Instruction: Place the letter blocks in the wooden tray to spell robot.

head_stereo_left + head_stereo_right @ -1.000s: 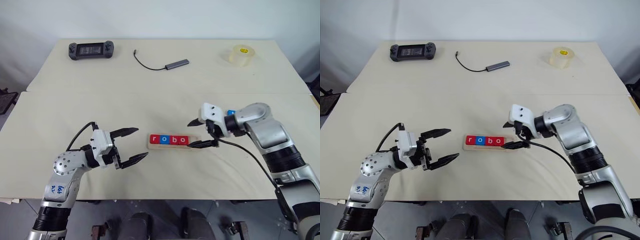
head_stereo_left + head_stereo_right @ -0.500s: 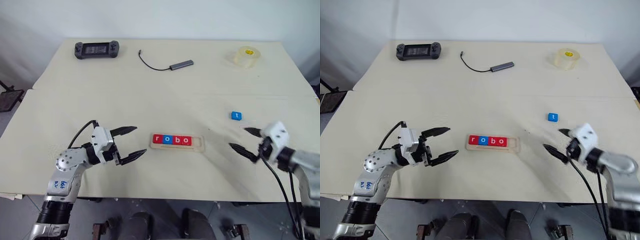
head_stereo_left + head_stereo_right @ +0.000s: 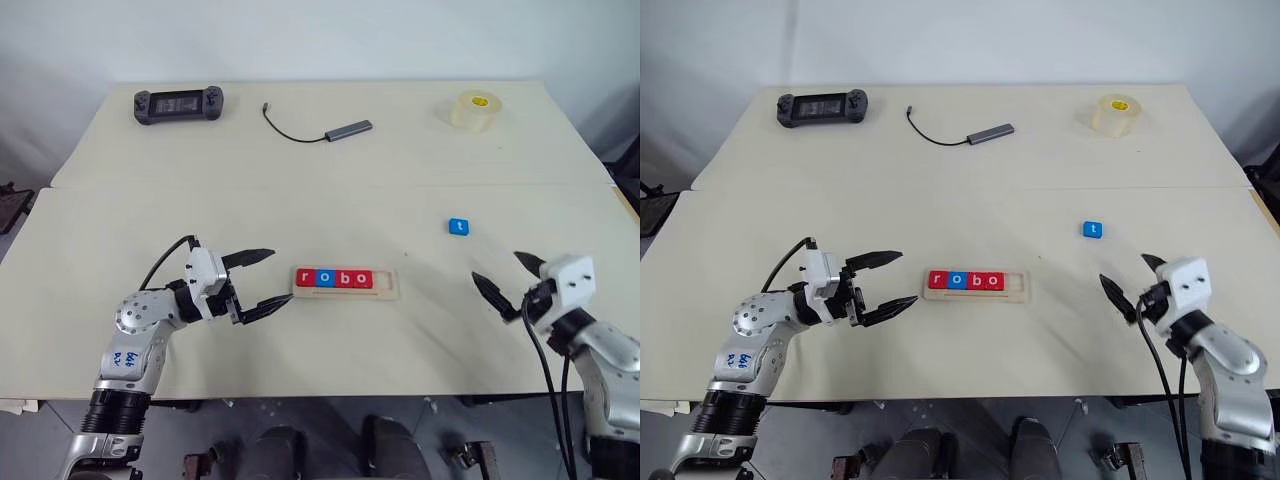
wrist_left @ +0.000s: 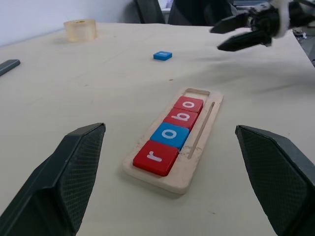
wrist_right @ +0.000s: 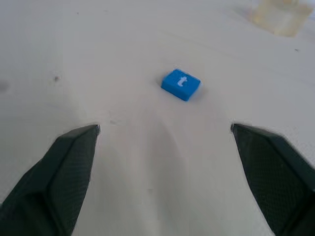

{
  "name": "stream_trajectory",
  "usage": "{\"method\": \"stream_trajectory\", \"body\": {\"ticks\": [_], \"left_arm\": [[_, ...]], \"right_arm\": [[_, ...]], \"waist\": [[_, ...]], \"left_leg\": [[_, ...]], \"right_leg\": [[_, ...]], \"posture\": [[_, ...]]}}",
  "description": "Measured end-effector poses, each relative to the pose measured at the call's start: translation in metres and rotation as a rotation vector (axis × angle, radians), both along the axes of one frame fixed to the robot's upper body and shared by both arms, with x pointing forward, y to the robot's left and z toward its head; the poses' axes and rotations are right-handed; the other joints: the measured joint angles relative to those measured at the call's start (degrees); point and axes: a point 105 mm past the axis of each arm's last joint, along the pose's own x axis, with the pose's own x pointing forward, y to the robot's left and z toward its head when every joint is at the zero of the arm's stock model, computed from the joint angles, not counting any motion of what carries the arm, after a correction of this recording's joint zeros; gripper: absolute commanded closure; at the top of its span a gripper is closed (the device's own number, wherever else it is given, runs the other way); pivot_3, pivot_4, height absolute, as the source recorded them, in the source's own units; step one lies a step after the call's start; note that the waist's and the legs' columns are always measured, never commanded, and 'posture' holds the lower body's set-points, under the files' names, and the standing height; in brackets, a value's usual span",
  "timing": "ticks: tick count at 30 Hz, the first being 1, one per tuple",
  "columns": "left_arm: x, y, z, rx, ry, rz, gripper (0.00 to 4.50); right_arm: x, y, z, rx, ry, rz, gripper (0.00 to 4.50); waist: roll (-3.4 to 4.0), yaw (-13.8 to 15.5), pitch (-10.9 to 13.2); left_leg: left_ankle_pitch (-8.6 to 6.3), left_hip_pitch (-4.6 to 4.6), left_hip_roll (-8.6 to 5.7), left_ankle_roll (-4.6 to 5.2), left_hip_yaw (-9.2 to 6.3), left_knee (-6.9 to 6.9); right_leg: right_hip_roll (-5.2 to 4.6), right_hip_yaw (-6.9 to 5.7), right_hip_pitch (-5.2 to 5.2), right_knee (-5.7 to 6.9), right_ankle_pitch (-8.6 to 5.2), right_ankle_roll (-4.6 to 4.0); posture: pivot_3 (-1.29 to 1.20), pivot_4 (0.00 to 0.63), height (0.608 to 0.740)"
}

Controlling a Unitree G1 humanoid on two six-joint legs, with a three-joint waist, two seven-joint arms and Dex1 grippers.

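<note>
Beyond the tray (image 3: 346, 283), where r, o, b, o sit, my gaping right pincer (image 3: 508, 281) faces the t block (image 3: 458, 227) for pickup, left pincer (image 3: 262, 282) spread idle.

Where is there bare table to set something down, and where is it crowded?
Bare: the wide band between the wooden tray and the far row of game controller, USB adapter and tape roll; also between tray and blue t block. Crowded: beside the tray's left end, at the open left gripper.
</note>
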Motion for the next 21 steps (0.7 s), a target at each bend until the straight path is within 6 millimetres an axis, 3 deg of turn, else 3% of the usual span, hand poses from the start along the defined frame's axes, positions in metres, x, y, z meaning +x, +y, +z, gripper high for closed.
{"method": "stream_trajectory", "body": {"ticks": [9, 15, 18, 21], "left_arm": [[-0.004, -0.003, 0.000, -0.006, -0.009, 0.006, 0.00], [-0.007, -0.002, -0.002, -0.011, -0.005, 0.023, 0.00], [-0.008, -0.004, 0.001, -0.012, -0.019, 0.023, 0.00], [-0.008, -0.003, 0.001, -0.012, -0.016, 0.026, 0.00]], "right_arm": [[0.063, 0.003, 0.007, 0.124, 0.205, -0.205, 0.03], [0.083, 0.011, 0.000, 0.153, 0.256, -0.299, 0.03], [0.087, 0.015, 0.000, 0.164, 0.258, -0.311, 0.66], [0.089, 0.020, 0.000, 0.167, 0.257, -0.316, 1.66]], "waist": [[0.02, 0.14, -0.01], [0.03, 0.06, -0.02], [0.03, 0.02, -0.02], [0.03, -0.03, -0.02]], "left_leg": [[0.01, -0.23, -0.12, -0.01, -0.26, -0.01], [0.02, -0.24, -0.12, -0.01, -0.24, -0.06], [0.02, -0.21, -0.11, -0.01, -0.24, -0.04], [0.02, -0.19, -0.10, -0.01, -0.24, -0.04]], "right_leg": [[-0.07, -0.17, -0.11, 0.02, -0.05, -0.10], [-0.05, -0.18, -0.14, 0.04, -0.05, -0.10], [-0.05, -0.17, -0.12, 0.05, -0.05, -0.10], [-0.03, -0.17, -0.12, 0.09, -0.05, -0.10]], "posture": [[0.00, 0.150, 0.740], [0.00, 0.150, 0.740], [0.00, 0.150, 0.740], [0.00, 0.150, 0.740]]}}
